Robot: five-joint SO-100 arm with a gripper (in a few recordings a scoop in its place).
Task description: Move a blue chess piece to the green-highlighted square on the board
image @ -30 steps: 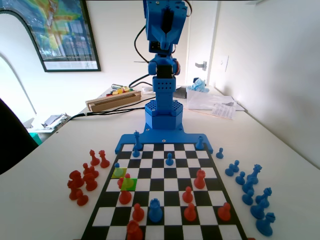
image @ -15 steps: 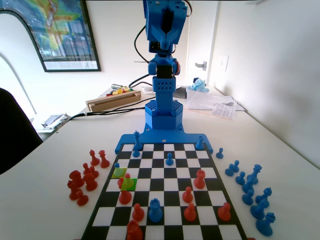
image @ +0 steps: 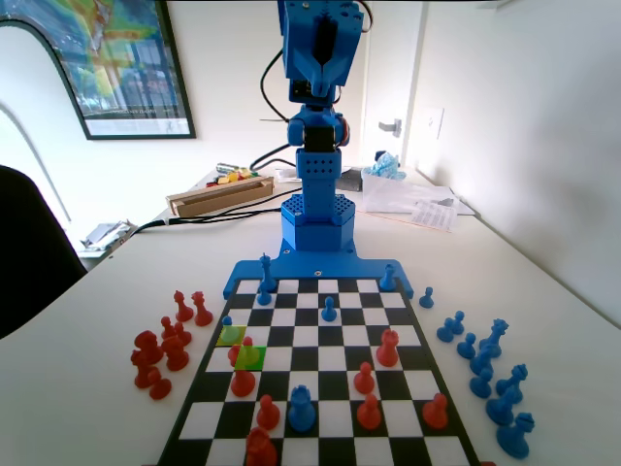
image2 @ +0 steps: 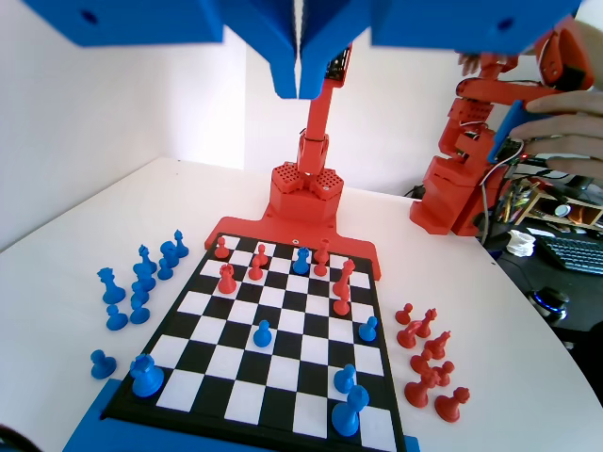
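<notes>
My gripper (image: pixel 322 68) is held high above the arm's base at the far end of the board (image: pixel 320 335), well away from every piece. In the wrist view its jaws (image2: pixel 301 87) are pressed together with nothing between them. A small blue chess piece (image: pixel 226 321), a pawn, stands at the far left corner of the paler yellow-green square (image: pixel 231 336); the wrist view shows this pawn (image2: pixel 368 328) near the board's right edge. The green-highlighted square (image: pixel 251 357) lies one square nearer the fixed camera, and a red pawn (image: pixel 247 348) stands on it.
Other blue pawns (image: pixel 329 309) and red pieces (image: pixel 388 347) are spread over the board, with a tall blue piece (image: pixel 301 408) near the front. Red pieces (image: pixel 160 349) are clustered off the board's left side and blue ones (image: pixel 485 364) off its right.
A dark shape at the left edge of the fixed view has come further into the picture. The arm and the pieces have not moved.
</notes>
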